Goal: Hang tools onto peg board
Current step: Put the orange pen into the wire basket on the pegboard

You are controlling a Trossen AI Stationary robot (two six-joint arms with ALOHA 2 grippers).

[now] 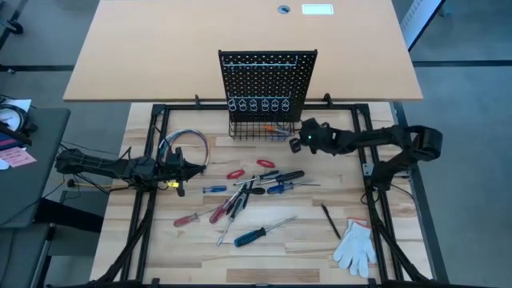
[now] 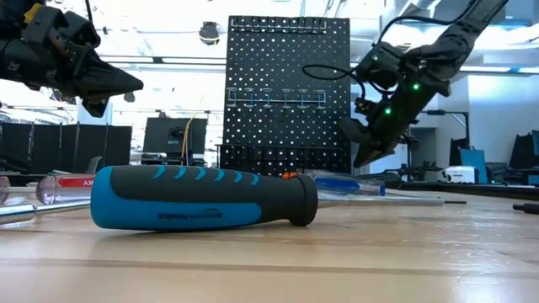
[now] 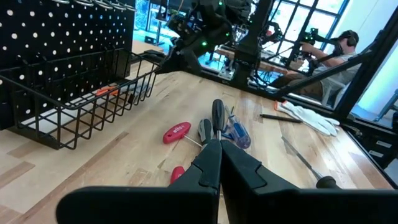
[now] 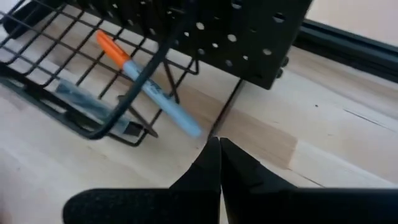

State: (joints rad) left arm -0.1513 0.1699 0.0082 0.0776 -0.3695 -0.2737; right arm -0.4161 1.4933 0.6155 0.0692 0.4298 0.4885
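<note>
- peg board [image 1: 268,80] upright at far middle of the wooden tabletop [image 1: 320,248]; row of ring holders [image 1: 254,105] across its lower part, all with nothing in them; wire basket [image 1: 258,130] at its base
- basket holds a marker with orange cap [image 4: 146,84] and a dark item beside it, too unclear to name
- tools [image 1: 248,196] lie loose in a scatter in front of the board, well apart from it: red-handled pieces, blue-handled screwdrivers, black-handled ones
- blue-and-black screwdriver [image 2: 202,198] lies flat nearest the front edge, apart from the main scatter
- thin dark straight item [image 1: 330,220] on the right side, near the white glove [image 1: 356,246]
- right gripper [image 4: 214,146] just beside the basket's right corner, above the tabletop, jaws pressed together, nothing between them
- left gripper [image 3: 217,155] at left side of the tabletop, pointing toward the tool scatter, raised off the surface, jaws pressed together, holding nothing
- looped wire bundle [image 1: 182,144] just behind the left gripper
- person [image 3: 329,53] seated in the room beyond the tabletop
</note>
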